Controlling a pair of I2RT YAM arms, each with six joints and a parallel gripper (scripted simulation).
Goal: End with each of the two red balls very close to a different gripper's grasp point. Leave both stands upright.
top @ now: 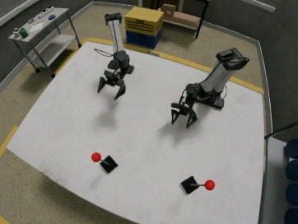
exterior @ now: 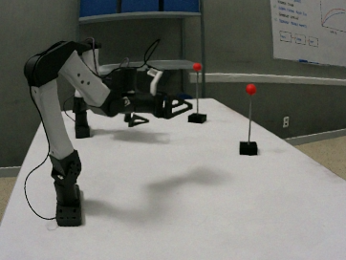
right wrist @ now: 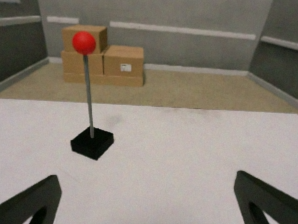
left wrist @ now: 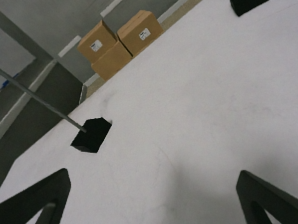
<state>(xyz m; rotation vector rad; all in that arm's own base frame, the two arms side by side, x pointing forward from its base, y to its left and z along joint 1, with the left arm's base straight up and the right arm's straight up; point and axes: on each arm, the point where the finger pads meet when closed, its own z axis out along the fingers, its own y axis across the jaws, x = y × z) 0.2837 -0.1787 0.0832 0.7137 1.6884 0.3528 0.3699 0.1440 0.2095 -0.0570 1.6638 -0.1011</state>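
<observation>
One red ball (top: 95, 157) (exterior: 251, 89) (right wrist: 84, 43) tops a rod on a black stand (top: 109, 164) (exterior: 248, 148) (right wrist: 92, 143) (left wrist: 247, 5). The other red ball (top: 209, 184) (exterior: 197, 67) tops a second black stand (top: 189, 184) (exterior: 197, 118) (left wrist: 91, 136); this ball is outside the left wrist view. Both stands are upright. My right gripper (top: 107, 95) (exterior: 188, 106) (right wrist: 147, 181) is open and empty, in the air short of the first ball. My left gripper (top: 180, 125) (left wrist: 153, 177) is open, empty and rolled, away from the second ball; the right arm partly hides it in the exterior view.
Both stands stand on the white table (top: 140, 165) (exterior: 143, 239), apart from each other, toward the edge opposite the arm bases. Brown boxes (left wrist: 97, 45) (right wrist: 124, 60) lie beyond that edge. A blue-bin shelf (top: 293, 170) (exterior: 139, 16) is off the table's side.
</observation>
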